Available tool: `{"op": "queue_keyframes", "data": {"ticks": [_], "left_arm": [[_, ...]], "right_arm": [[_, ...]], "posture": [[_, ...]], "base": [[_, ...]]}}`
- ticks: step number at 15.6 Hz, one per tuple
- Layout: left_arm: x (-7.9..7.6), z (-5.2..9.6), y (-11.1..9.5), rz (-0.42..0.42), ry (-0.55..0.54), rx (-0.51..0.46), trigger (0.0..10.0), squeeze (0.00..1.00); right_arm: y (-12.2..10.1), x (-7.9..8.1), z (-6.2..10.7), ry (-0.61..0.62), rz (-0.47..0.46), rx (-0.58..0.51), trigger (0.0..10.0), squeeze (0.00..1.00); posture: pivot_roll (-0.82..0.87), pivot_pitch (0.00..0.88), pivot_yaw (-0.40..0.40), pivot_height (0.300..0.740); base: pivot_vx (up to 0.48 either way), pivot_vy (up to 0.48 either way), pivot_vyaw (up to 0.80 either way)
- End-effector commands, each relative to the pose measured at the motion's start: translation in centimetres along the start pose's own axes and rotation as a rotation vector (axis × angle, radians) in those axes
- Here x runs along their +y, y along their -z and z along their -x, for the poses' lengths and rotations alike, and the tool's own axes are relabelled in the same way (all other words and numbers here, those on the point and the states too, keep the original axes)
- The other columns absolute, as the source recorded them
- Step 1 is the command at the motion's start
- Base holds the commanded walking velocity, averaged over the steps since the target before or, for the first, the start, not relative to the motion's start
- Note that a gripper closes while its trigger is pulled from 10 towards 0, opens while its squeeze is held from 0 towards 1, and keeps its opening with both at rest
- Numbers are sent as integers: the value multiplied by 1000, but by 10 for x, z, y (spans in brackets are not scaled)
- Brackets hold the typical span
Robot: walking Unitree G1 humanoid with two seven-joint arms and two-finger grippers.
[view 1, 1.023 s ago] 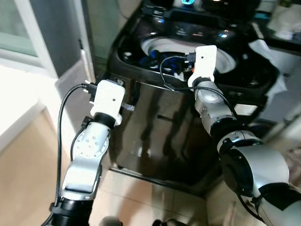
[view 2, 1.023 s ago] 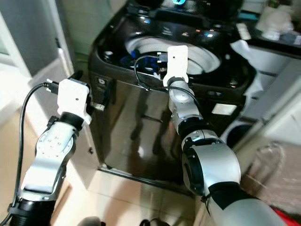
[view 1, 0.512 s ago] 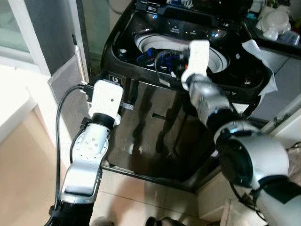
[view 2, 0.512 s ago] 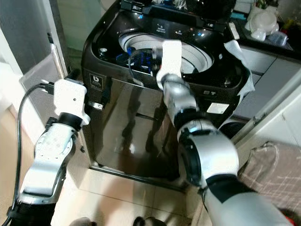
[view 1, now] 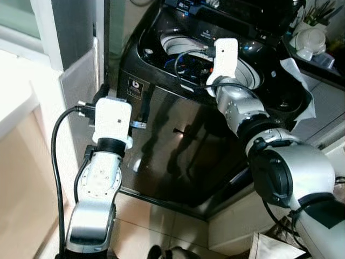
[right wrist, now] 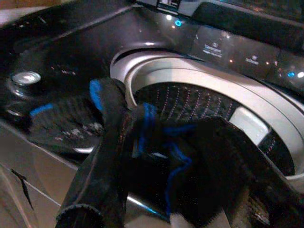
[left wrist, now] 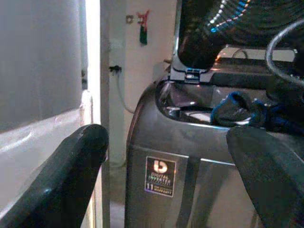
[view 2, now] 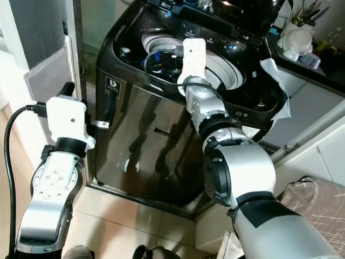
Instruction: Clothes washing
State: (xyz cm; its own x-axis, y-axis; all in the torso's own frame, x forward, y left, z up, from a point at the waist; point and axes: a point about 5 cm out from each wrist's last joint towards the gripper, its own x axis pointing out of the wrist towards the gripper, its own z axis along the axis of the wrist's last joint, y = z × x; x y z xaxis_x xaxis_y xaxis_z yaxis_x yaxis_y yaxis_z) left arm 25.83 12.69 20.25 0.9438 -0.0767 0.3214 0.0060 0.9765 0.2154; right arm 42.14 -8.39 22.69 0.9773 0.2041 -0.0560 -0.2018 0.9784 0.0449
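Observation:
A black top-loading washing machine (view 1: 178,145) stands before me with its lid raised. Its white drum rim (right wrist: 190,80) rings the open, perforated tub. My right gripper (right wrist: 166,161) hangs over the front left of that opening, shut on a dark garment with blue trim (right wrist: 142,137). The garment (view 1: 191,65) drapes partly over the machine's top edge and covers the fingers. My left gripper (left wrist: 164,190) is held low at the machine's front left corner, beside its logo sticker (left wrist: 160,176). It is open, with nothing between its fingers (left wrist: 61,180).
A white door frame and grey panel (view 1: 75,70) stand close on the left. A counter with white bowls (view 1: 310,40) is at the back right, and a white cloth (view 1: 299,81) hangs beside the machine. Tiled floor (view 1: 145,221) lies below.
The whole view has barely shifted, so the machine still sits in about the same place. My right gripper stays over the drum with the garment. My left stays at the front corner.

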Motion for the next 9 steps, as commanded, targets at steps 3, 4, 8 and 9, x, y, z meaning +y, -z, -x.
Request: {"op": "queue_keyframes", "data": {"ticks": [3, 4, 8, 9], "left_arm": [[-6, 6, -6, 7, -5, 1, 10000, 0], [-5, 7, -6, 5, -5, 4, 10000, 0], [-1, 18, -13, -20, 8, 23, 10000, 0], [-2, 19, -14, -21, 8, 23, 10000, 0]], "right_arm": [[4, -9, 1, 55, -65, 49, 10000, 0], [7, -12, 1, 76, -127, 65, 10000, 0], [7, -26, 3, 168, -281, 73, 10000, 0], [5, -27, 3, 171, -281, 65, 10000, 0]], "posture": [[235, 98, -315, 740], [247, 111, -309, 740], [296, 161, -292, 740], [297, 169, -294, 740]], "base": [[0, 0, 0], [0, 0, 0], [0, 0, 0], [0, 0, 0]]}}
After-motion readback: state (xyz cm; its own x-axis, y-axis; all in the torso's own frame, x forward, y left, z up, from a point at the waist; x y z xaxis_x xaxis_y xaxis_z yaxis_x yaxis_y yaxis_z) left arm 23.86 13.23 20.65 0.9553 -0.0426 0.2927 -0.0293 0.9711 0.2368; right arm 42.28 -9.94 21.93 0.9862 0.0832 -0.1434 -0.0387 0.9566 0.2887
